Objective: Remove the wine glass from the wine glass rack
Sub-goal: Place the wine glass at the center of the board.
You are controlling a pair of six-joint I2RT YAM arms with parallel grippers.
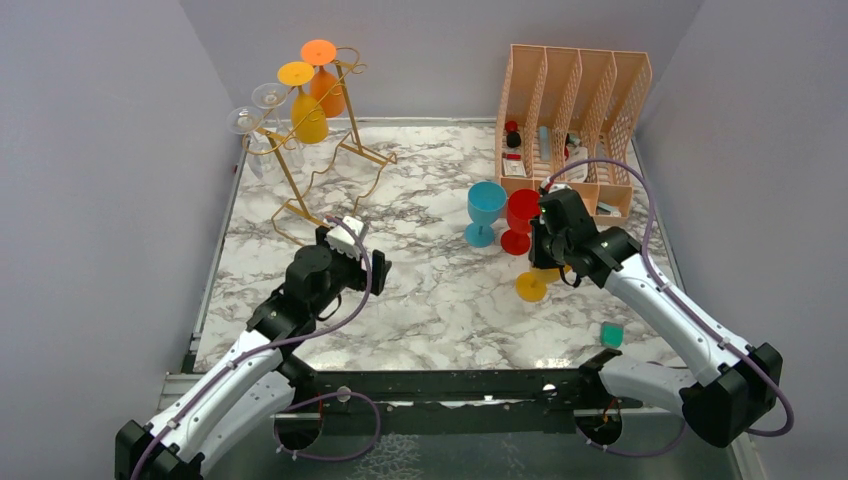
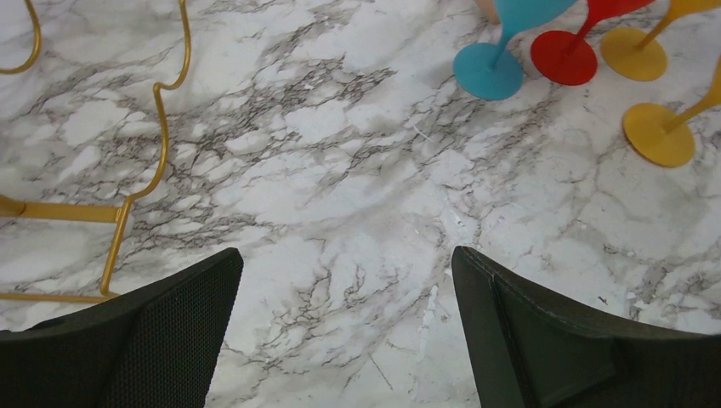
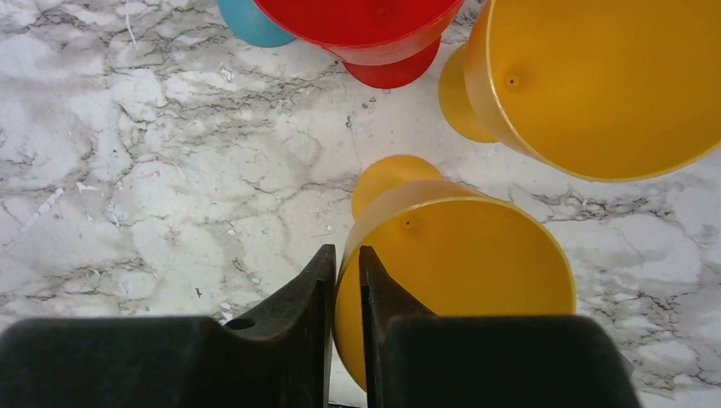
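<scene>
The gold wire wine glass rack (image 1: 300, 185) stands at the back left. An orange glass (image 1: 325, 85), a yellow glass (image 1: 305, 112) and clear glasses (image 1: 255, 125) hang upside down on it. My right gripper (image 3: 347, 255) straddles the rim of a yellow wine glass (image 3: 476, 255) that stands upright on the marble. Its jaws are slightly parted, one finger outside the bowl and one inside. My left gripper (image 2: 347, 263) is open wide and empty over bare marble, just right of the rack's base wire (image 2: 161, 144).
A blue glass (image 1: 485, 210), a red glass (image 1: 520, 215) and a second yellow glass (image 3: 595, 76) stand close beside the right gripper (image 1: 545, 262). A peach lattice file organiser (image 1: 575, 110) is at the back right. A small teal object (image 1: 611, 334) lies near the right arm.
</scene>
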